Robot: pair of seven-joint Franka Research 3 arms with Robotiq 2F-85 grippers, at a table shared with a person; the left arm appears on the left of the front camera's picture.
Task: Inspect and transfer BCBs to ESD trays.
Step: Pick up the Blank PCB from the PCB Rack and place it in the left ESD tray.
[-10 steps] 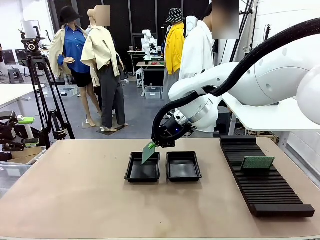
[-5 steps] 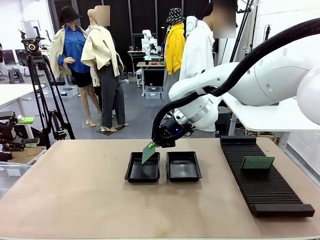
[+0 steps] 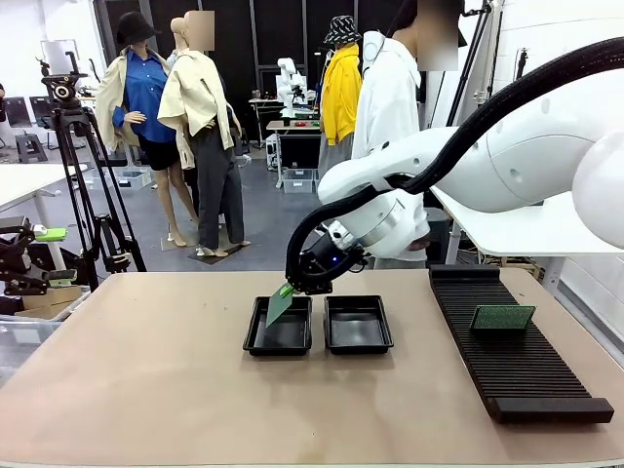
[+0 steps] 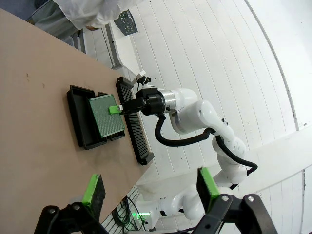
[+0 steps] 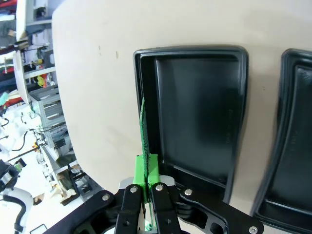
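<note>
Right claw is clamped on one edge of a BCB, held tilted over the left ESD tray near its outer wall; I'd level the board over the floor, lower it inside the rim, then let go. Left claw hangs open, empty. Tan surface also carries the second ESD tray and a slotted rack with another BCB; cluttered lab room, person in white opposite.

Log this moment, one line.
right gripper: shut on BCB, tilted over left ESD tray | left gripper: open, empty | rack: second BCB standing
</note>
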